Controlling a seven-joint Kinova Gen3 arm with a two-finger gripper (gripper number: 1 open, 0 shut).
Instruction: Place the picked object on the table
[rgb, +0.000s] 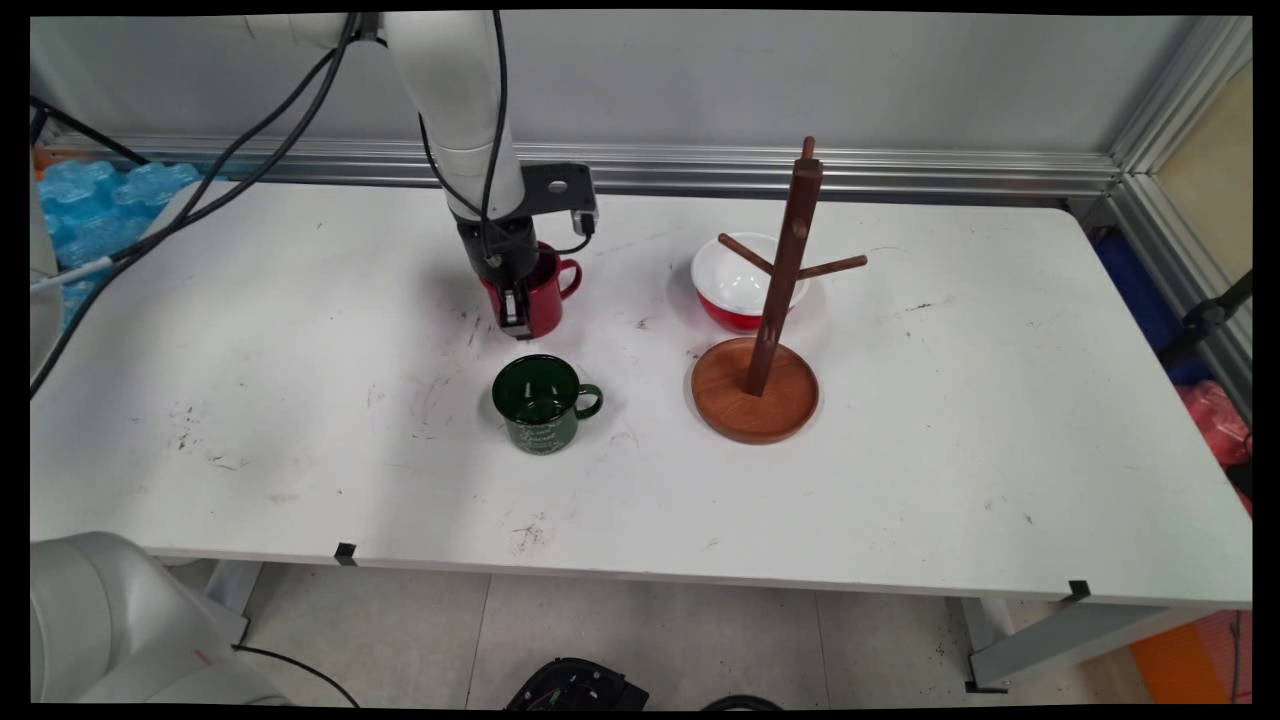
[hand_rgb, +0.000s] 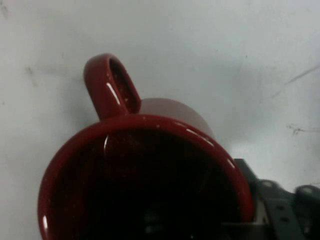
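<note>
End effector (rgb: 513, 308) at red mug (rgb: 545, 292) rim on bench (rgb: 300, 420), one finger outside the wall; other finger hidden, so clamped or apart: cannot tell. Green mug (rgb: 540, 404) near.

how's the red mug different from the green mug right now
The red mug has the gripper at its rim, one finger down its outer wall; the green mug stands free, nearer the camera. The red mug is plain and glossy; the green mug bears pale lettering. Both stand upright, handles pointing right in the main view.
</note>
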